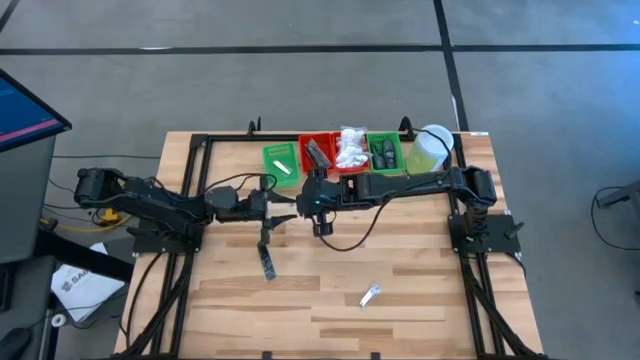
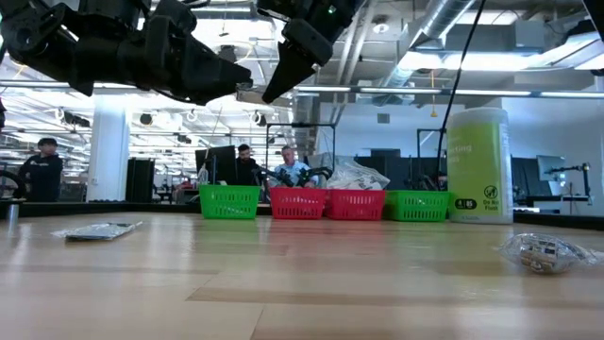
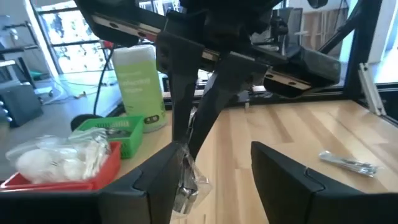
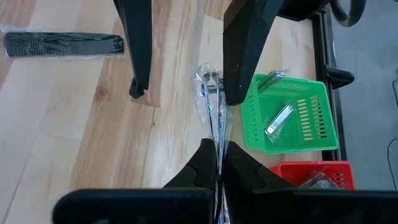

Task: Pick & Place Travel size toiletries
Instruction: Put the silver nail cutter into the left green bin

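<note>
While the right gripper (image 4: 217,163) pinches a clear-wrapped silver piece (image 4: 211,93) above the worktop (image 1: 330,290), left gripper (image 3: 205,174) partly open around it, green tray (image 4: 292,115) holding a silver clipper (image 4: 278,119), red tray (image 3: 56,171) heaped with white packets (image 3: 53,155), black comb (image 4: 62,45) lying apart.

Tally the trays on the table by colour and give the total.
Green trays: 2
Red trays: 2
Total: 4
</note>
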